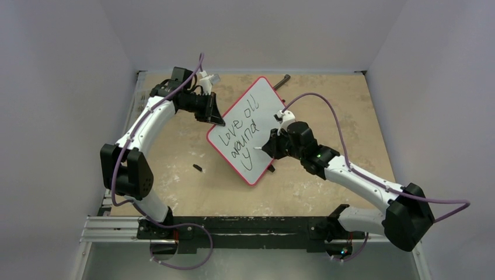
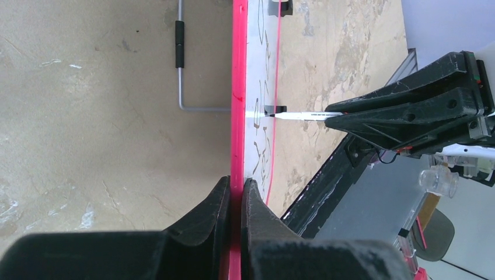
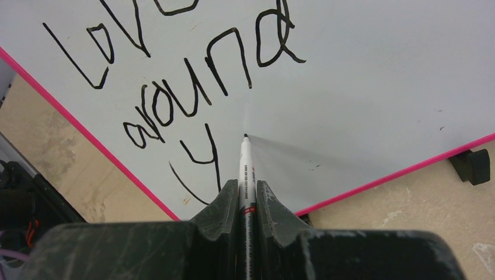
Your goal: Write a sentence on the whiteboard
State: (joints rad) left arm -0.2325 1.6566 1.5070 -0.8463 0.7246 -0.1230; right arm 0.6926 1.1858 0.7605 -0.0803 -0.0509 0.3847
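The whiteboard (image 1: 257, 116) with a red-pink rim lies tilted at the table's middle. The sentence (image 1: 240, 135) on it reads "Love all around y" in black slanted lines; it also shows in the right wrist view (image 3: 175, 87). My left gripper (image 1: 217, 119) is shut on the whiteboard's rim (image 2: 236, 116) at its left edge. My right gripper (image 1: 269, 146) is shut on a white marker (image 3: 245, 169), whose black tip sits on the board just right of the "y" (image 3: 201, 157). The marker (image 2: 303, 116) also shows in the left wrist view, touching the board.
A small black cap (image 1: 198, 168) lies on the table left of the board. A metal rod with a black grip (image 1: 281, 81) lies behind the board's far corner; it also shows in the left wrist view (image 2: 180, 52). A black clip (image 3: 471, 164) sits under the board's edge.
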